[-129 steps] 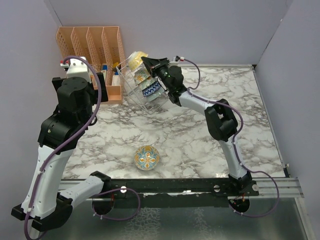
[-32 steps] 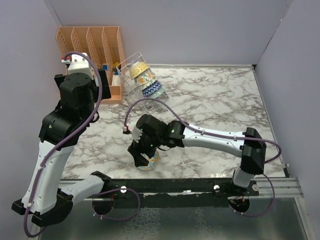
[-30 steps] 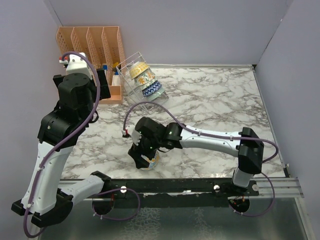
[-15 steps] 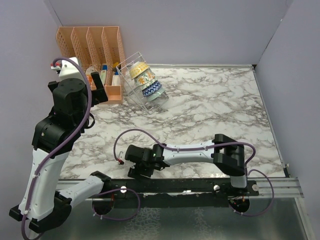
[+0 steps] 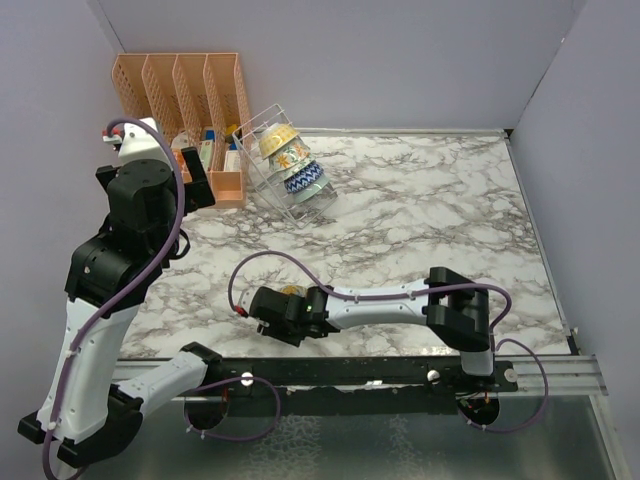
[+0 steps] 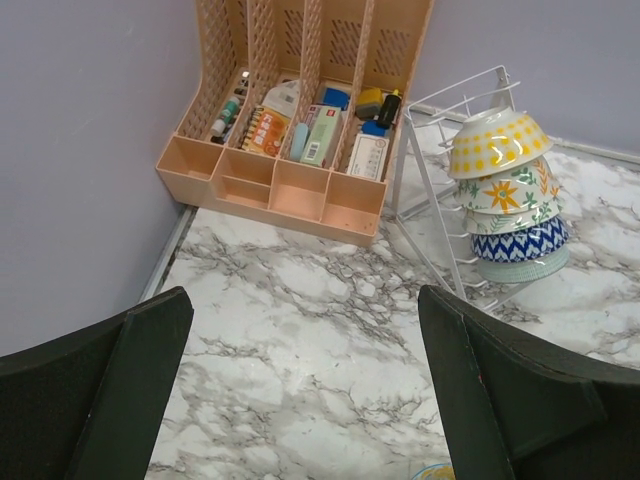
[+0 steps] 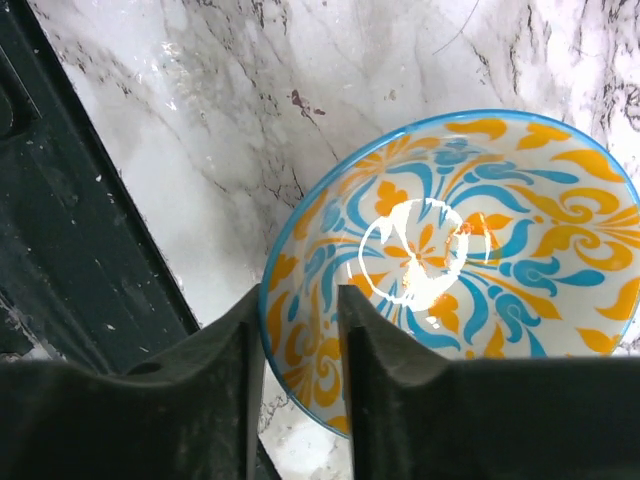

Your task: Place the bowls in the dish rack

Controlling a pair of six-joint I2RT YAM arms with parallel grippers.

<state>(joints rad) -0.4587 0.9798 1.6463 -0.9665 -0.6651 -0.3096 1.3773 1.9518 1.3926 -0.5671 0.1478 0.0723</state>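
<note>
With the right pincer (image 7: 300, 330) closing on the near rim of the last bowl (image 7: 455, 265) on the table (image 5: 420, 230) and the left pincer (image 6: 300, 400) spread idle, that thin edge grip could slip on the way to the dish rack (image 5: 285, 185).

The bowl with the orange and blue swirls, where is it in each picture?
Top external: the swirly bowl peeks out near the front table edge, mostly hidden under the right gripper.
Left wrist: only a sliver of its rim at the bottom edge.
Right wrist: it fills the middle, fingers astride its near rim.
Shared landmark: the marble table.
</note>
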